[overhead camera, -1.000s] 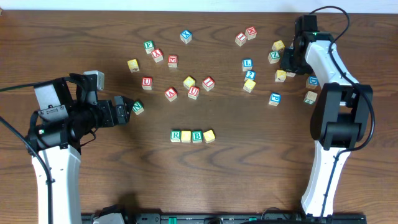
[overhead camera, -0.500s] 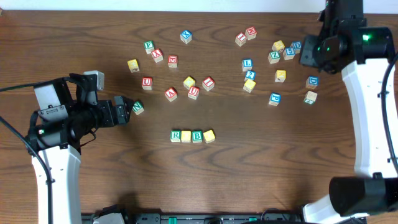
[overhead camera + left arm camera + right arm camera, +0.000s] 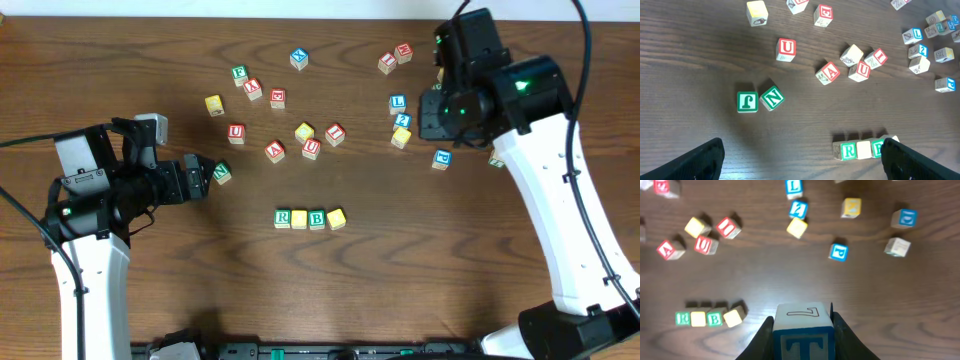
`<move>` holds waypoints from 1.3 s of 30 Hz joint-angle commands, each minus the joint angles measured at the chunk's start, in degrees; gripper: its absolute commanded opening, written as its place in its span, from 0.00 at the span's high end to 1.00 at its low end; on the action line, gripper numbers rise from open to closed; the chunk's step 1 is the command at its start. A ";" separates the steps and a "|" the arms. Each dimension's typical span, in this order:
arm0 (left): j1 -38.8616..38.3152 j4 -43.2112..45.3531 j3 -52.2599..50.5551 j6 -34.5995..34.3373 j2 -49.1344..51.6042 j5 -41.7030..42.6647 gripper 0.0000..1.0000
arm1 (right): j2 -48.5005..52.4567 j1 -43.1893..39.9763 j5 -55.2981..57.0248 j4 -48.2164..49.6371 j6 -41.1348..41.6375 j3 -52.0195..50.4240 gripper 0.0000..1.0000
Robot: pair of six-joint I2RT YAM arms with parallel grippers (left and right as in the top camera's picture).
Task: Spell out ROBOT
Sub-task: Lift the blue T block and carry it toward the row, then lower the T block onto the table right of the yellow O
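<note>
Holding anything, the right end effector (image 3: 802, 339)?
Yes, closed tight on the blue T cube (image 3: 802, 315), up off the counter (image 3: 790, 280).
And the left end effector (image 3: 807, 162)?
Spread wide, empty. R cube (image 3: 283, 217), B cube (image 3: 317, 218) and two yellow cubes (image 3: 300, 218) lie in one row.

The bench (image 3: 400, 275) is dark brown wood with wavy grain. In the row stand a green R cube (image 3: 283, 217), a plain yellow cube (image 3: 299, 218), a green B cube (image 3: 317, 218) and another yellow cube (image 3: 336, 218). The T cube (image 3: 802, 335) is blue with a white top; the fingers (image 3: 761, 342) are black.
</note>
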 commanded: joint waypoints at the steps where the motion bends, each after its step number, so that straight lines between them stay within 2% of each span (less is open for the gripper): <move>1: 0.26 0.02 1.05 0.35 -0.11 0.28 0.02 | -1.18 2.56 0.98 1.86 2.25 -3.82 0.99; 12: 0.26 0.02 1.05 0.33 -0.11 0.28 0.02 | -1.22 9.55 0.02 15.65 7.52 -25.24 0.99; 20: 0.26 0.02 1.05 0.35 -0.11 0.28 0.02 | -1.22 14.75 -1.25 32.57 10.12 -43.10 0.99; 31: 0.26 0.02 1.05 0.35 -0.11 0.28 0.02 | -1.20 14.97 -2.95 42.95 11.13 -51.87 0.99; 39: 0.26 0.02 1.05 0.35 -0.11 0.28 0.02 | -1.07 18.56 -2.89 50.99 11.13 -55.56 0.96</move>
